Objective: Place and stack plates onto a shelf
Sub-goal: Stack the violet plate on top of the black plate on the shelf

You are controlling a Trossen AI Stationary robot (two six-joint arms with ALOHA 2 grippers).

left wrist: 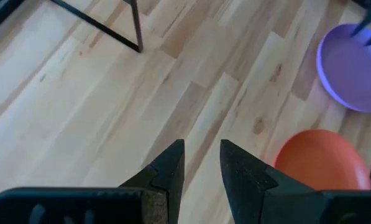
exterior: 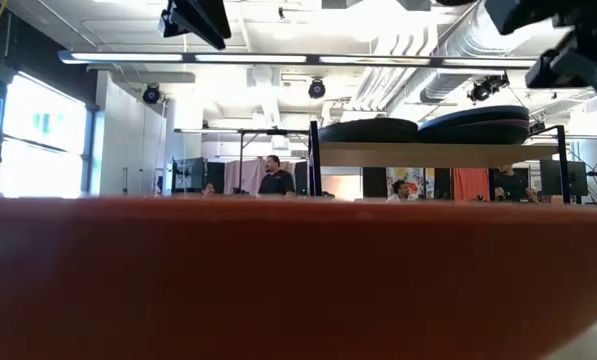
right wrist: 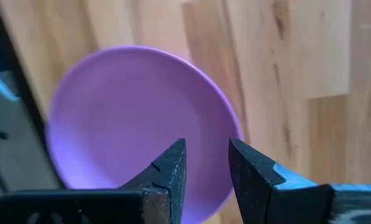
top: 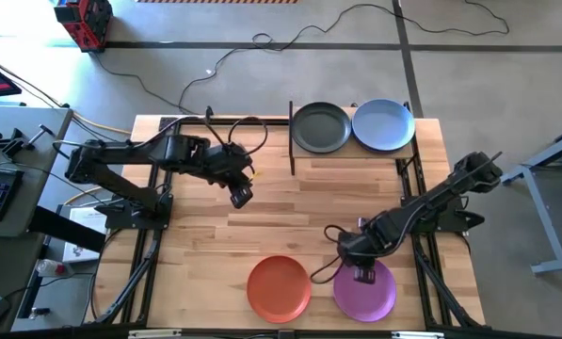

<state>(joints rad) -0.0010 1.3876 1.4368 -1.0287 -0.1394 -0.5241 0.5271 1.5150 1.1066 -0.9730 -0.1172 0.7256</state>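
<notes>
The shelf [top: 356, 162] stands at the table's far edge, with a dark grey plate [top: 321, 127] and a light blue plate [top: 383, 124] side by side on its board. An orange plate [top: 279, 287] and a purple plate [top: 365, 290] lie flat on the table near its near edge. My right gripper [top: 363, 273] hovers over the purple plate's [right wrist: 135, 118] far rim, fingers a little apart and pointing down, empty. My left gripper [top: 240, 195] is over the bare table left of centre, fingers a little apart [left wrist: 202, 155], empty. All the plates are in view.
The shelf's black posts [top: 291, 137] stand at its left and right ends. In the low view the orange plate [exterior: 278, 280] fills the foreground, and the shelf board [exterior: 438, 153] shows behind it. Bare wood lies between the shelf and the near plates. People are in the room beyond.
</notes>
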